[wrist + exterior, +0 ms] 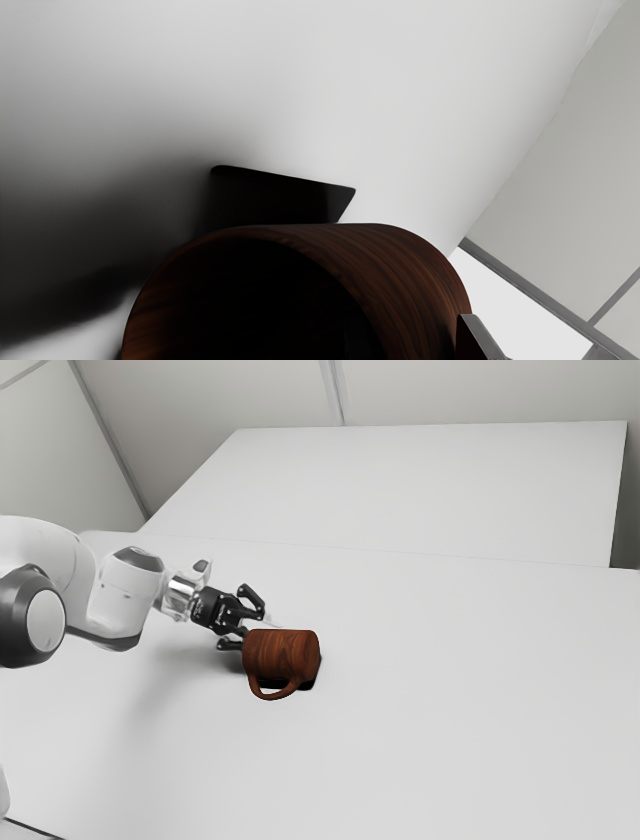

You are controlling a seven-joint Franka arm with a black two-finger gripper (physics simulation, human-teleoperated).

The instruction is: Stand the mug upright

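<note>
The brown wood-grain mug point(283, 656) lies on its side in the exterior view, its handle toward that view's lower edge and its mouth toward my hand. My gripper point(250, 628) is at the mouth end, fingers spread apart. In the wrist view the dark hollow of the mug point(395, 270) faces the camera. There, my gripper point(320, 350) has one finger point(477, 337) along the outside of the mug's wall; the other fingertip is hidden, as is the mug's base.
The white table point(450, 700) spreads around the mug, with a dark shadow beside it. A pale panel point(400, 490) stands past the table's far edge, and walls rise behind.
</note>
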